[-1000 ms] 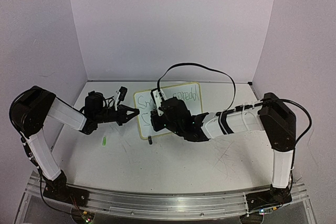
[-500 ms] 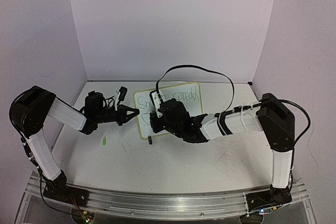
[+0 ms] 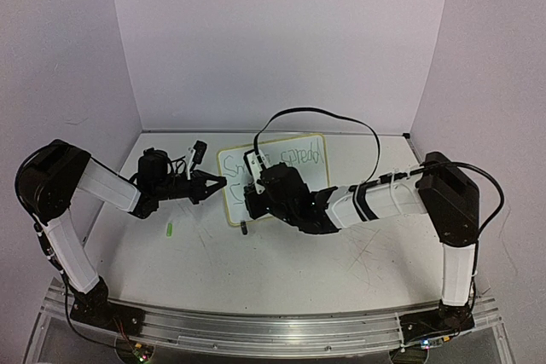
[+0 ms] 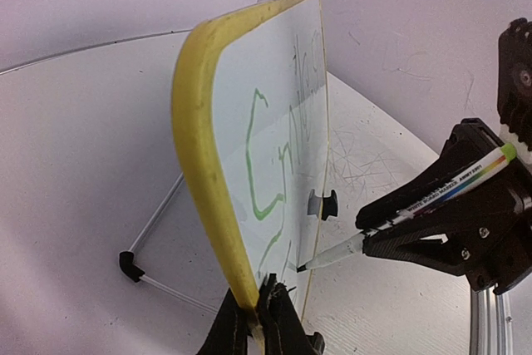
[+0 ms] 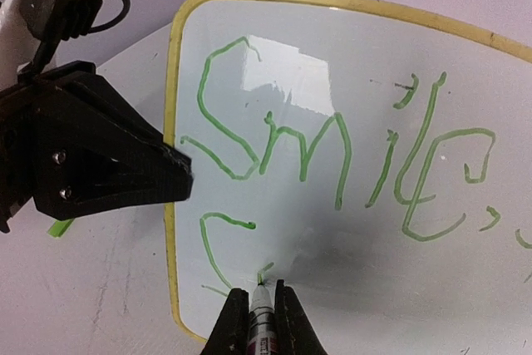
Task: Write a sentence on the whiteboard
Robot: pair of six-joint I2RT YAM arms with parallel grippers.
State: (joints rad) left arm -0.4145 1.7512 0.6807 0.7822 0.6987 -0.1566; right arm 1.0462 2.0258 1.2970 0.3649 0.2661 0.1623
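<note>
Both arms: white link shells, black joint housings.
Left arm (image 3: 104,185): thin black cable along the lower link.
Right arm (image 3: 388,198): black band and white ties round the forearm. A thick black cable (image 3: 341,115) loops above it, and a thinner one trails past the elbow.
Bases (image 3: 88,303): black, on a silver rail (image 3: 256,330).
Left gripper (image 5: 188,179): matt black, wedge-shaped fingers, two small silver screw heads on the side.
Right gripper (image 4: 364,235): same black wedges, silver screws near the root.
</note>
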